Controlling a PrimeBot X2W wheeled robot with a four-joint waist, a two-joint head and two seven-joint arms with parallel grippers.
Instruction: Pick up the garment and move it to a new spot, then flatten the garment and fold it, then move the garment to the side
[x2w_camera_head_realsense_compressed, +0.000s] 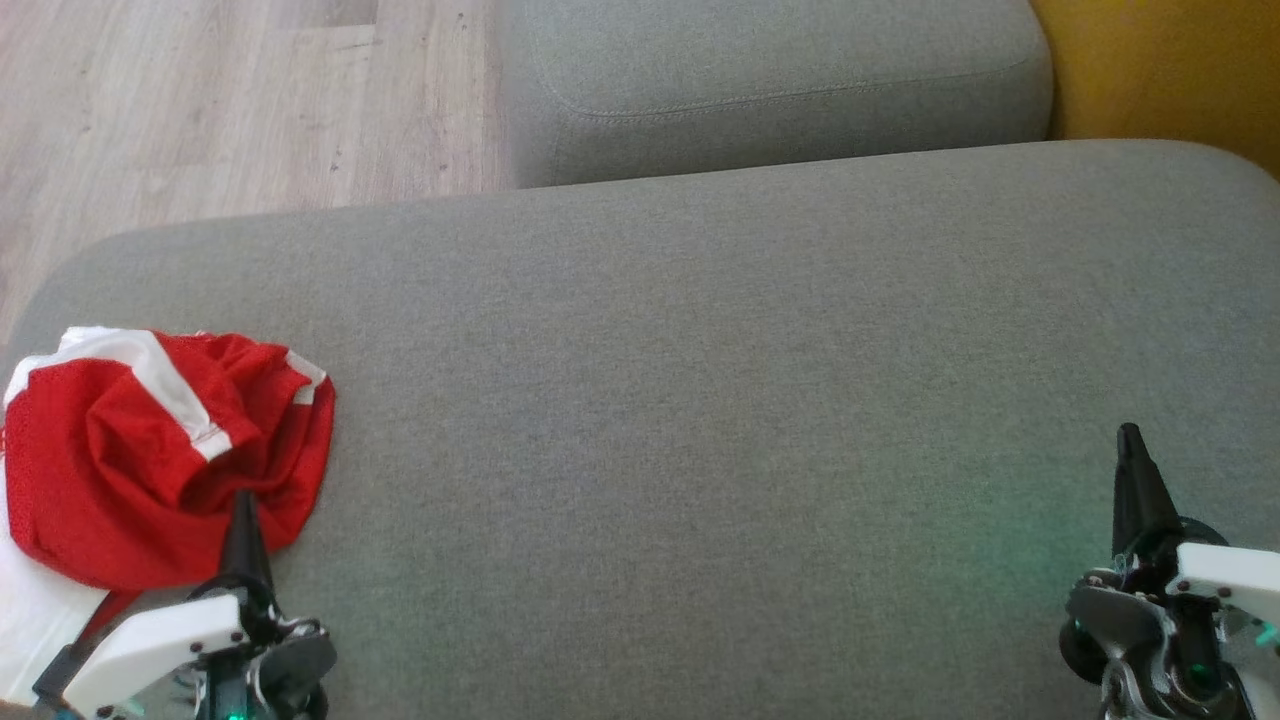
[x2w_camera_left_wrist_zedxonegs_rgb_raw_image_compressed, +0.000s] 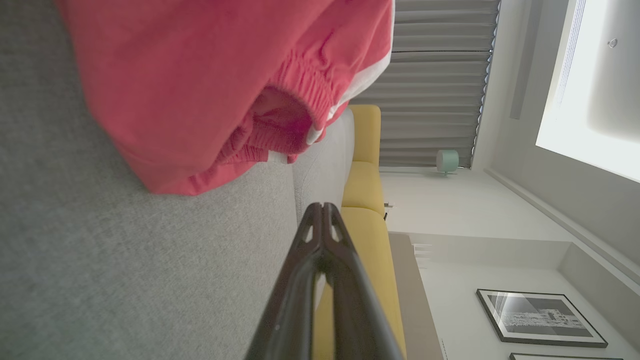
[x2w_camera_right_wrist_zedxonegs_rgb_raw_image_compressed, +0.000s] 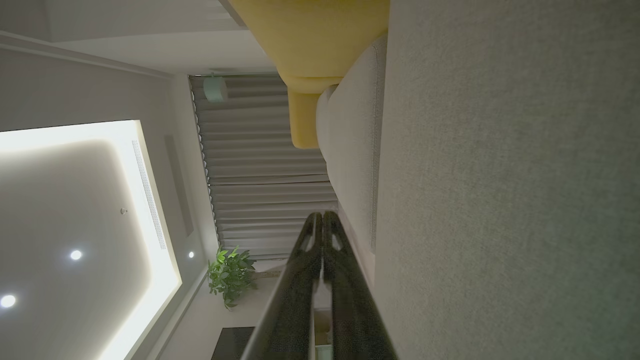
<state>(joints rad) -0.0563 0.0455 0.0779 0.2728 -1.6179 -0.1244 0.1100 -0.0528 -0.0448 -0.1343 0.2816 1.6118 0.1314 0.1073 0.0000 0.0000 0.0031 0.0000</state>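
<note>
Nearest the head camera, the left gripper (x2w_camera_head_realsense_compressed: 243, 503) rises from the lower left with its two dark fingers pressed together into a single spike, holding nothing. In the head view its tip overlaps the near edge of the garment (x2w_camera_head_realsense_compressed: 150, 455). In the left wrist view the joined tips (x2w_camera_left_wrist_zedxonegs_rgb_raw_image_compressed: 322, 207) sit just beside the red cloth (x2w_camera_left_wrist_zedxonegs_rgb_raw_image_compressed: 200, 90), with a strip of bare cushion between them. The right gripper (x2w_camera_head_realsense_compressed: 1130, 435) stands at the lower right, well apart from the garment. Its fingers are likewise together and empty, and they meet at the tips in the right wrist view (x2w_camera_right_wrist_zedxonegs_rgb_raw_image_compressed: 322, 216).

The garment lies on the far left end of a broad grey sofa cushion (x2w_camera_head_realsense_compressed: 700, 400) of coarse woven fabric with rounded corners. It is thin red cloth with white stripes, crumpled into a roundish heap with deep folds, so no clear long axis shows. One white stripe runs from the far left toward the near right. The left wrist view shows a gathered elastic band at an opening. A second grey cushion (x2w_camera_head_realsense_compressed: 780, 80) sits beyond, beside pale wood flooring (x2w_camera_head_realsense_compressed: 200, 100).
</note>
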